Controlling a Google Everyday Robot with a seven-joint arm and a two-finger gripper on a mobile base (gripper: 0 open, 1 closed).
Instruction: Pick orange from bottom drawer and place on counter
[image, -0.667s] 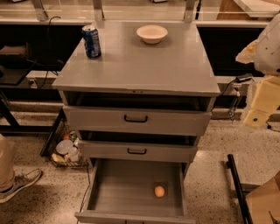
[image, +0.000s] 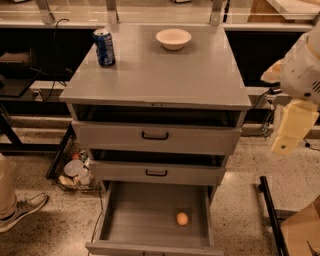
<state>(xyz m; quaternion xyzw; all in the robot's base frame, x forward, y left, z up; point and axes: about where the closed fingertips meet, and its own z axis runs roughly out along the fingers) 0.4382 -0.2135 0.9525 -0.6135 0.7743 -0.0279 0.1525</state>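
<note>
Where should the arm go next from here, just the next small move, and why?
Probably bring the gripper left and down toward the open bottom drawer. The gripper hangs off to the right of the upper drawers, well apart from the orange, which lies on the drawer floor right of centre. The orange is not yet picked, so reaching for it comes before anything at the counter.

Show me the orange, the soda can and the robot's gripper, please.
orange (image: 182, 218): camera view, middle of the fruit, in the bottom drawer (image: 135, 215).
soda can (image: 104, 47): camera view, its blue side, on the counter (image: 165, 75).
gripper (image: 291, 131): camera view, cream body, at the picture's right edge.
</note>
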